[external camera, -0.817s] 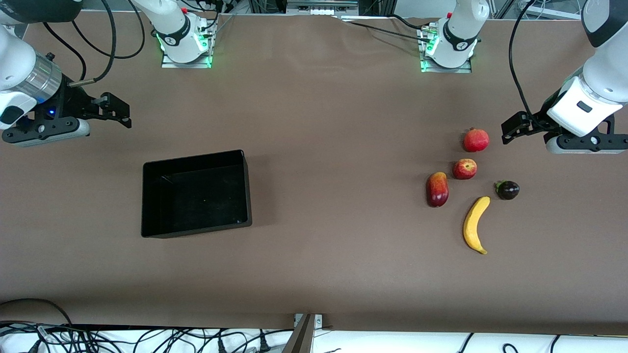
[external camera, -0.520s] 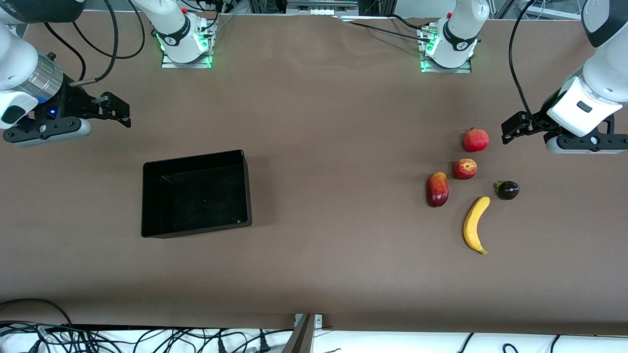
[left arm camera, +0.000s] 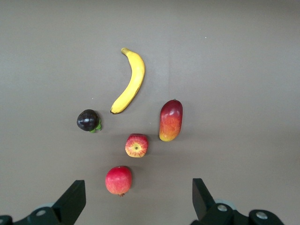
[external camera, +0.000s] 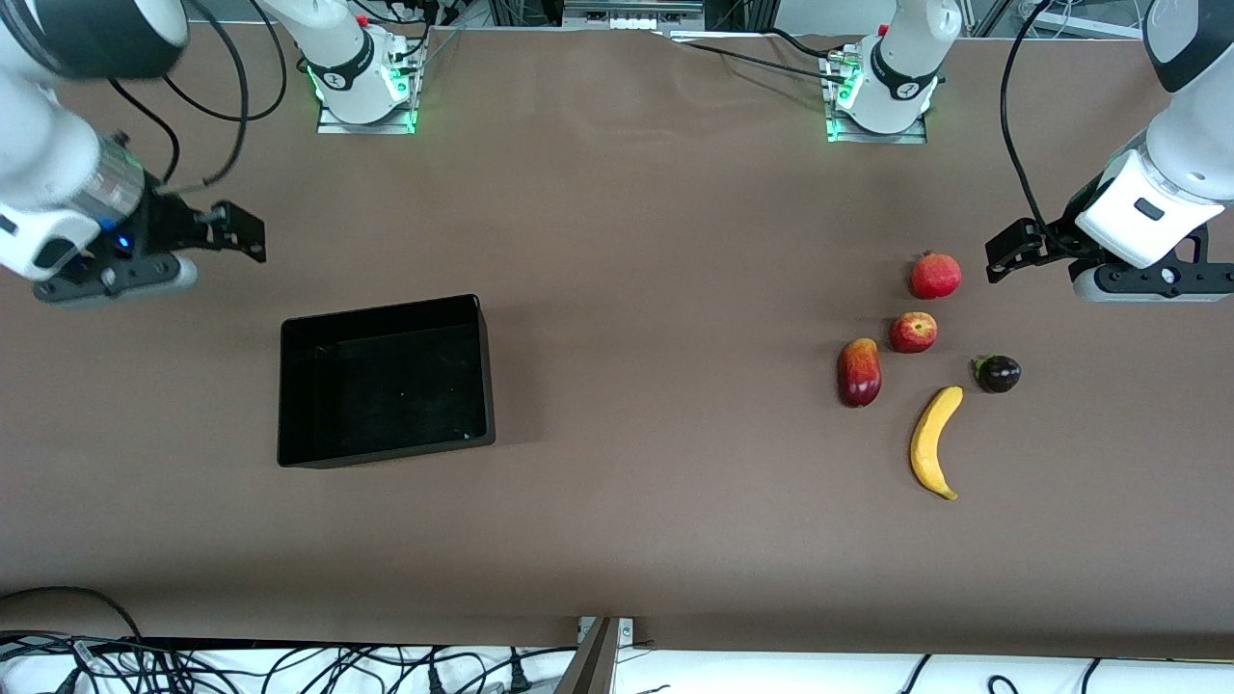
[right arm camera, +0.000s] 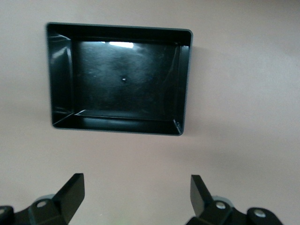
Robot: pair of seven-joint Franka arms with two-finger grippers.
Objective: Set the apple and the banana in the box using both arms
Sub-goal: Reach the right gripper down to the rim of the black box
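Box (external camera: 386,381): black, toward the right arm's end of the table. Apple (external camera: 913,333) and banana (external camera: 935,441): on the table toward the left arm's end, banana nearer the front camera. Left gripper (left arm camera: 136,199): fingers apart, over bare table beside the fruits. Right gripper (right arm camera: 133,194): fingers apart, near the box.

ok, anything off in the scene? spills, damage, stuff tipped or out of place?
Nothing stands out. The box sits flat and empty; apple, banana and the other fruits lie intact on the table. Left gripper and right gripper hang open, holding nothing.
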